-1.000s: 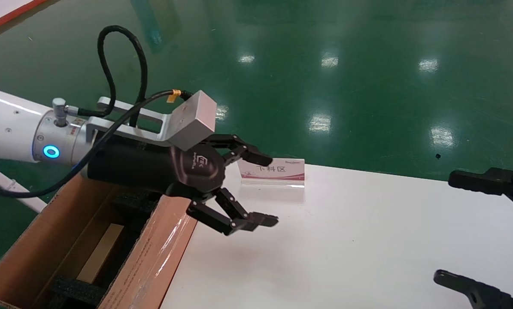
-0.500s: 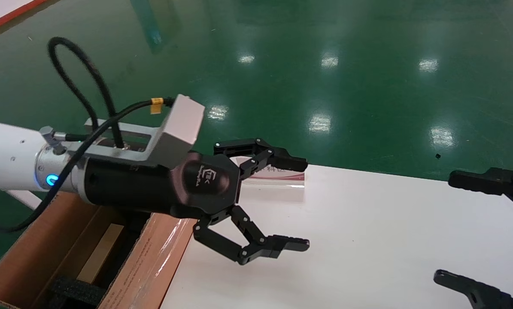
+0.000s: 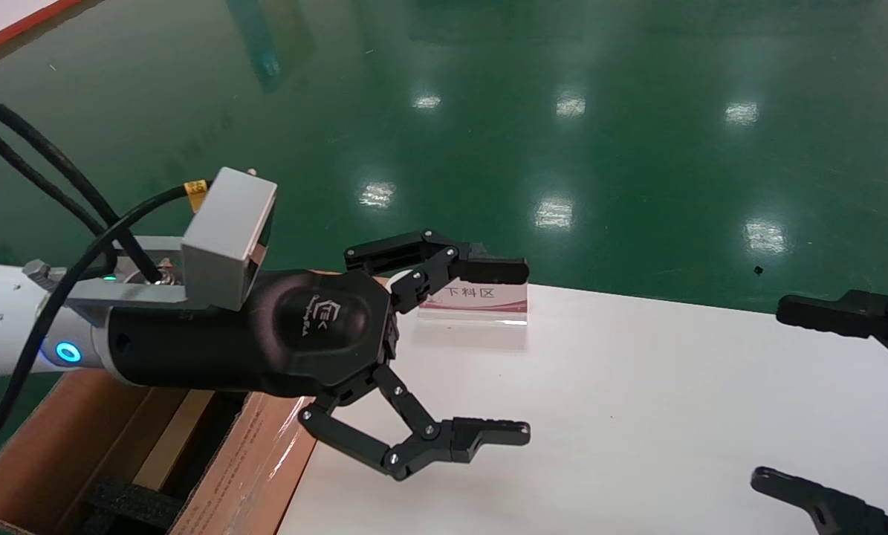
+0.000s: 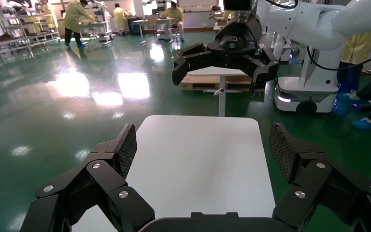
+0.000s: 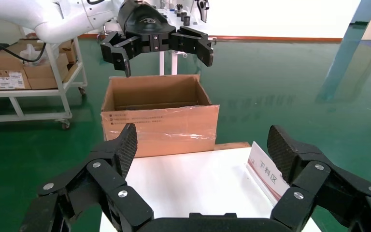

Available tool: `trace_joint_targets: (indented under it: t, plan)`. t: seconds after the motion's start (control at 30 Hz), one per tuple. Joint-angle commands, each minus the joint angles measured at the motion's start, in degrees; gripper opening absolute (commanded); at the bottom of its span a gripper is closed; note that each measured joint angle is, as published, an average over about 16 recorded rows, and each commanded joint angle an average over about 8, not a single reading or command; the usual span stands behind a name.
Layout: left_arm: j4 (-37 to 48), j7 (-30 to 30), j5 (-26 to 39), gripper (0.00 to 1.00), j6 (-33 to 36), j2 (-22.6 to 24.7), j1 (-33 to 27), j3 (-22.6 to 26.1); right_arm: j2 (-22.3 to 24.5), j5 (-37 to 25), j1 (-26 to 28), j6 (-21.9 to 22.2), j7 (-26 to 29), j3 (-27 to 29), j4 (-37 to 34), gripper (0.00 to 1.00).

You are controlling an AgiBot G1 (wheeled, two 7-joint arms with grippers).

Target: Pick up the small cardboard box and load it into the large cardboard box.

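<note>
The large cardboard box (image 3: 254,461) stands open at the table's left end, with black foam (image 3: 128,501) inside and glossy tape on its near flap; it also shows in the right wrist view (image 5: 159,123). A flat tan piece (image 3: 165,438) lies inside it between the foam; I cannot tell whether it is the small cardboard box. No small box shows on the table. My left gripper (image 3: 522,351) is open and empty, just past the box's flap over the white table (image 3: 637,416). My right gripper (image 3: 767,394) is open and empty at the table's right end.
A small white and red sign (image 3: 473,297) stands at the table's far edge, close to my left gripper's upper finger. The green floor (image 3: 562,111) lies beyond the table. A cart with cartons (image 5: 9,77) stands behind the large box.
My left gripper has moved a little further right over the table and risen, staying open and empty. The right arm has not moved.
</note>
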Motion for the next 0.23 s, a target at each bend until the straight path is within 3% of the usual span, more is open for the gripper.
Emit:
trace_joint_targets:
  t: [0.03, 0.23]
  plan:
    - [0.0, 0.0, -0.2, 1.0, 0.1, 0.1, 0.4, -0.4, 0.0, 0.0, 0.0, 0.0, 0.0, 0.0, 0.0, 1.0]
    - [0.0, -0.2, 0.1, 1.0, -0.1, -0.1, -0.5, 0.5, 0.0, 0.0, 0.0, 0.0, 0.0, 0.0, 0.0, 1.0]
